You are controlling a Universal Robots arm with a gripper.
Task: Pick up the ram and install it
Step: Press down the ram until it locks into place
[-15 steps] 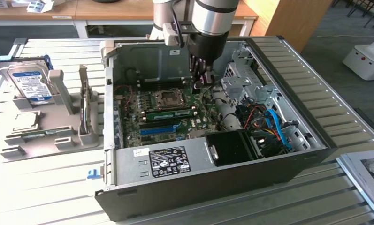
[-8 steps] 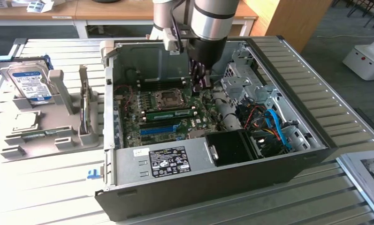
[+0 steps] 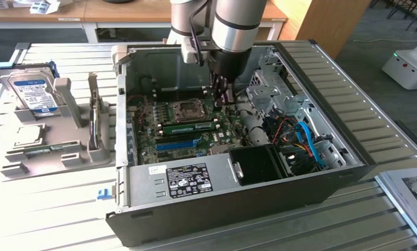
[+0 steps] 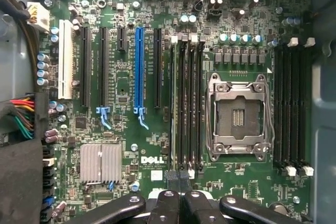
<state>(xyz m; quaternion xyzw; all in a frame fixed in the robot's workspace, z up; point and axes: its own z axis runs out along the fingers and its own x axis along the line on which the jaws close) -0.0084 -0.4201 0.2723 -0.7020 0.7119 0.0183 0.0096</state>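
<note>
Start at the exterior view's left. See a hard drive [image 3: 30, 91] standing up in a grey holder [image 3: 76, 157] on the slatted tabletop [image 3: 55, 219]. Well away from the work.

Move right to the open computer case [image 3: 250, 209], lying on its side. Inside, find the green board [image 3: 147, 144] with the empty square chip socket [image 3: 187, 110] near its middle.

Just on the near side of that socket, spot the ram [image 3: 187, 126]: long, thin and green, lying along one of the black slots. Looks put in place already. Hard to tell if clicked all the way down.

A bit further right, above the ram's right end, meet the pincer [image 3: 224, 100]. Clenched tight, with nothing seen between its tips. Hangs close over the stick. Cannot tell if touching it.

Furthest right, note the blue and red wires [image 3: 307, 141] bunched by the case wall.

Could go wrong like this. Pressed at one end only, may sit crooked, with the other end sticking up. Pushed too hard or a little sideways, may bend, or scrape the small parts on the board. Swung too far right, could catch the wires.
</note>
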